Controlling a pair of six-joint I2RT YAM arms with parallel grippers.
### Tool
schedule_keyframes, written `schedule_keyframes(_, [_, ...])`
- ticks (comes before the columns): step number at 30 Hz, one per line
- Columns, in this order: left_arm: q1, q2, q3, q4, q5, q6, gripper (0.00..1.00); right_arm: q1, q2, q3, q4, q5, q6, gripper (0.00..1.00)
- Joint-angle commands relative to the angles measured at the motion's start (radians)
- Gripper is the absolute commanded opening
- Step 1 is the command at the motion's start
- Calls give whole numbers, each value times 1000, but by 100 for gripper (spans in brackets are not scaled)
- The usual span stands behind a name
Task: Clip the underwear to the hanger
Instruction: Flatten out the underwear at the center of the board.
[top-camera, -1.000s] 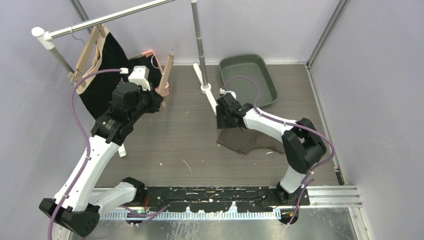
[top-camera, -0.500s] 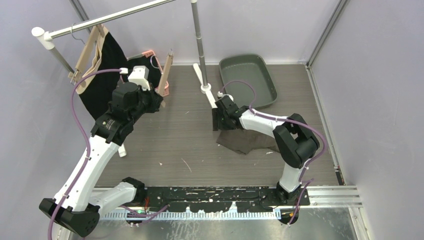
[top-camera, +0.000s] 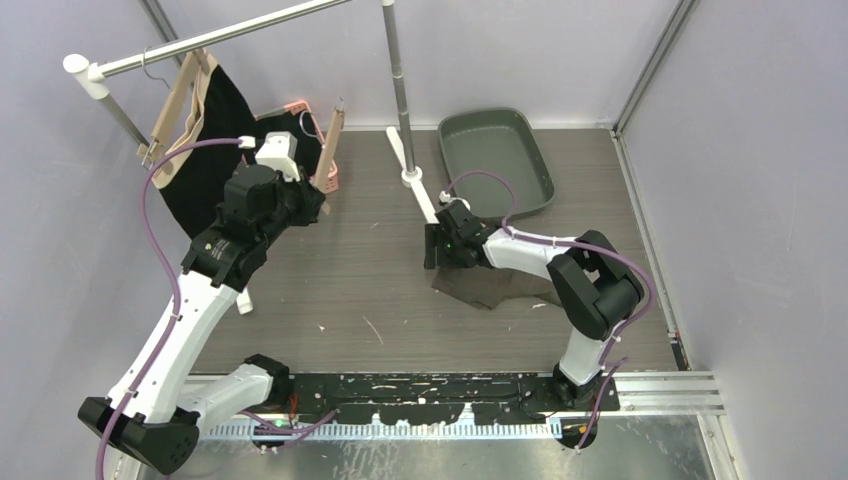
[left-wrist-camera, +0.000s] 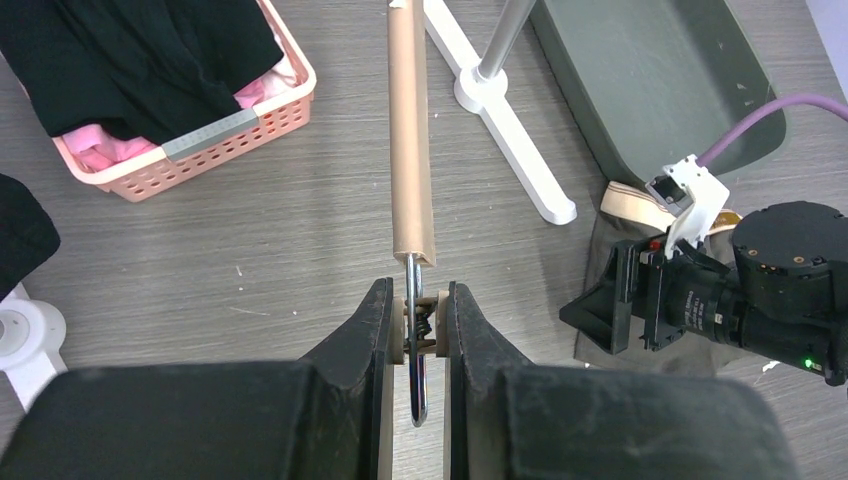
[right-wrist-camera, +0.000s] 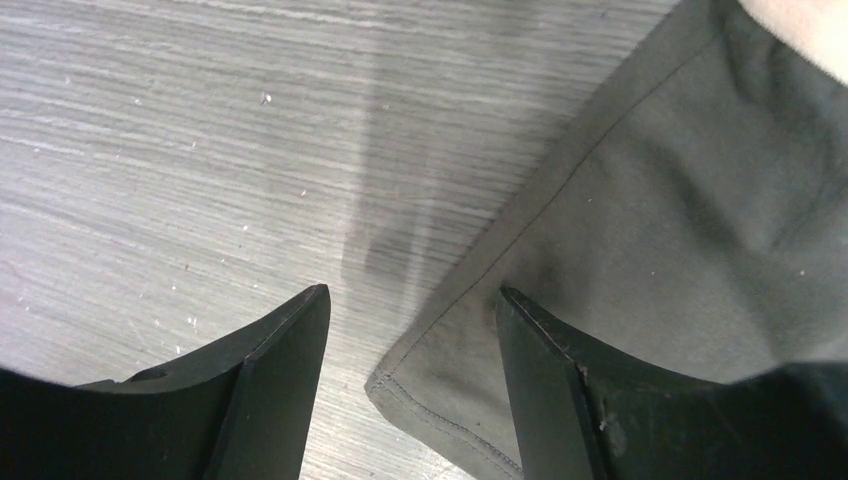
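Note:
My left gripper (left-wrist-camera: 420, 325) is shut on the clip of a wooden hanger (left-wrist-camera: 410, 130), squeezing the clip's two wooden tabs; the hanger's bar (top-camera: 331, 145) stands up from the jaws. The dark grey-brown underwear (top-camera: 495, 280) lies flat on the table at centre right. My right gripper (right-wrist-camera: 412, 330) is open low over the underwear's left corner (right-wrist-camera: 440, 380), one finger over bare table, the other over the cloth (right-wrist-camera: 680, 220). In the top view the right gripper (top-camera: 440, 250) sits at the garment's left edge.
A pink basket (left-wrist-camera: 200, 135) with black and pink clothes stands at back left. A rack with a white foot (top-camera: 410, 175) and pole holds another hanger with black cloth (top-camera: 205, 130). A grey-green tray (top-camera: 500, 155) sits at the back right.
My right gripper has slid left and lowered toward the underwear's left corner. The left arm with the hanger has stayed still.

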Motion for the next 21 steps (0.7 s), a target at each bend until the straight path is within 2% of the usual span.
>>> schedule_keyframes(1, [-3, -33, 9, 81, -16, 7, 0, 6, -61, -67, 57, -76, 45, 68])
schedule_keyframes(7, [-3, -43, 15, 73, -23, 4, 0, 50, -156, -169, 55, -106, 91, 68])
schedule_keyframes(14, [-3, -55, 23, 65, -24, -6, 0, 186, -389, -285, -65, -90, 182, 68])
schedule_keyframes(17, [-3, -53, 21, 75, -22, -15, 0, 197, -497, -237, -129, 4, 153, 69])
schedule_keyframes(21, [-3, -40, 26, 77, -3, -25, 0, 184, -510, -66, -219, 142, 57, 81])
